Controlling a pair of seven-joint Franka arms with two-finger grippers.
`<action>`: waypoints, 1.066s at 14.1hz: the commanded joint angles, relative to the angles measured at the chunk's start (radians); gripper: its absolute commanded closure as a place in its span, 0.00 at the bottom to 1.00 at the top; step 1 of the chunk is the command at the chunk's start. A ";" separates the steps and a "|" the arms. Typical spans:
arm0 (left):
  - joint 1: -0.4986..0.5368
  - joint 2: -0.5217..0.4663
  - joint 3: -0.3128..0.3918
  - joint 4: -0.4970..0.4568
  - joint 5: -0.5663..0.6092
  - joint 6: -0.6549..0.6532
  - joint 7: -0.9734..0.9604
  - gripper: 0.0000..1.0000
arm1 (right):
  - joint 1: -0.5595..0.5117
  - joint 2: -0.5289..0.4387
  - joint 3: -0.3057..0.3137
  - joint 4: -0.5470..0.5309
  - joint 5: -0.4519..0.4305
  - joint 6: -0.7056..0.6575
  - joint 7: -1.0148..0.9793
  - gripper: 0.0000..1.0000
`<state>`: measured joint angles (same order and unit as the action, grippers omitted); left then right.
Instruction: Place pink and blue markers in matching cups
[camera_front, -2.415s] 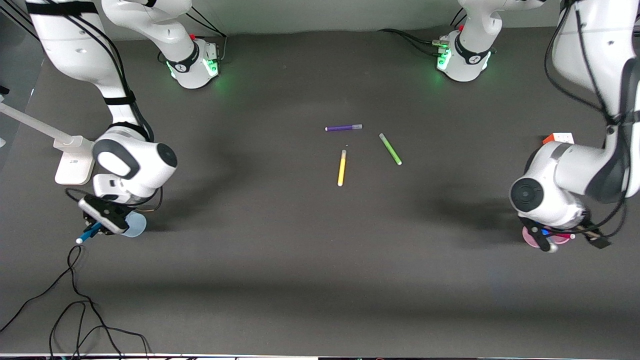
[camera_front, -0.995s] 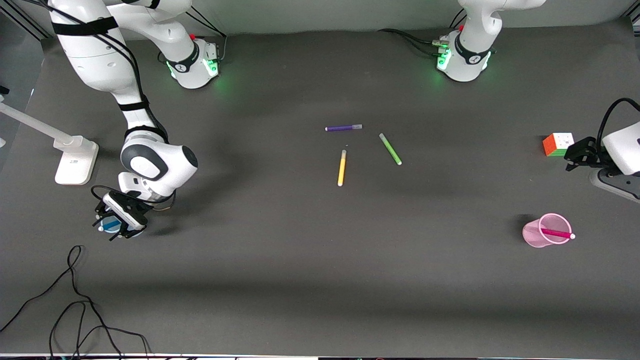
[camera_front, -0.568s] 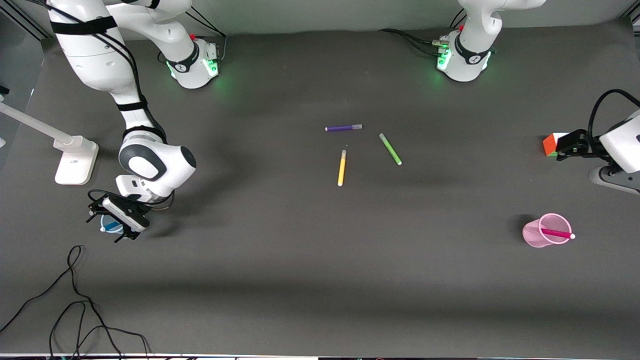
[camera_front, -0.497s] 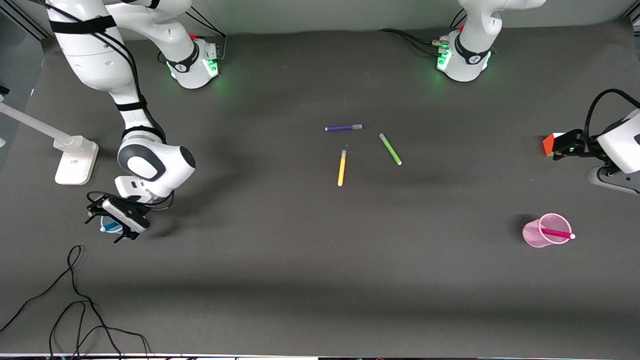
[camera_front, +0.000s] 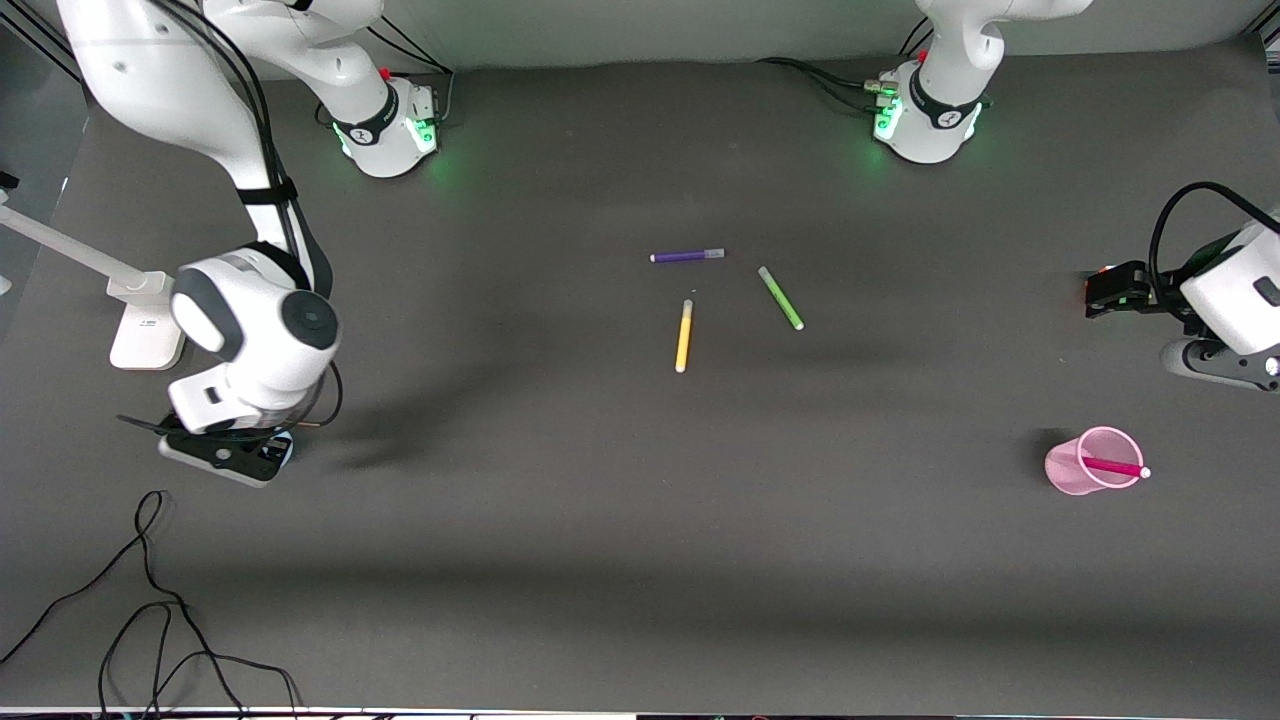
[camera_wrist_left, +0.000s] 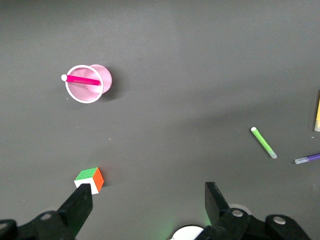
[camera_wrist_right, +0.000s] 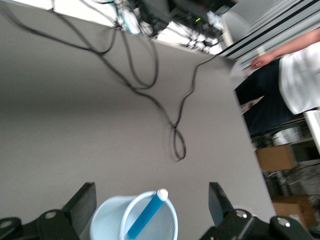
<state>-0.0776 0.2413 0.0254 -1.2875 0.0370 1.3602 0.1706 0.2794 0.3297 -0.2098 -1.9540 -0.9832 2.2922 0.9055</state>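
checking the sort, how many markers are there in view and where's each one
5. The pink marker stands in the pink cup; the blue marker in the blue cup. The purple marker, green marker and yellow marker lie mid-table.

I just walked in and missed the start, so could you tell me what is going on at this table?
Two robot arms are sorting markers into cups. The pink marker stands in the pink cup, and the blue marker stands in the blue cup. The right gripper hangs open over the blue cup. The left gripper, also open, is over the puzzle cube. Purple, green and yellow markers lie mid-table.
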 joint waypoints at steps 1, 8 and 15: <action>0.007 0.013 0.001 0.033 -0.012 -0.030 0.004 0.00 | -0.002 -0.099 0.009 -0.013 0.244 -0.023 -0.247 0.01; 0.006 -0.086 0.002 -0.096 -0.009 -0.015 -0.010 0.00 | -0.022 -0.196 0.010 0.188 0.886 -0.384 -0.730 0.01; 0.006 -0.240 -0.024 -0.322 0.030 0.204 0.001 0.00 | -0.077 -0.357 0.013 0.207 0.988 -0.560 -0.881 0.01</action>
<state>-0.0710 0.0659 0.0107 -1.5371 0.0418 1.5162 0.1716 0.2344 0.0313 -0.2051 -1.7471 -0.0248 1.7787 0.1001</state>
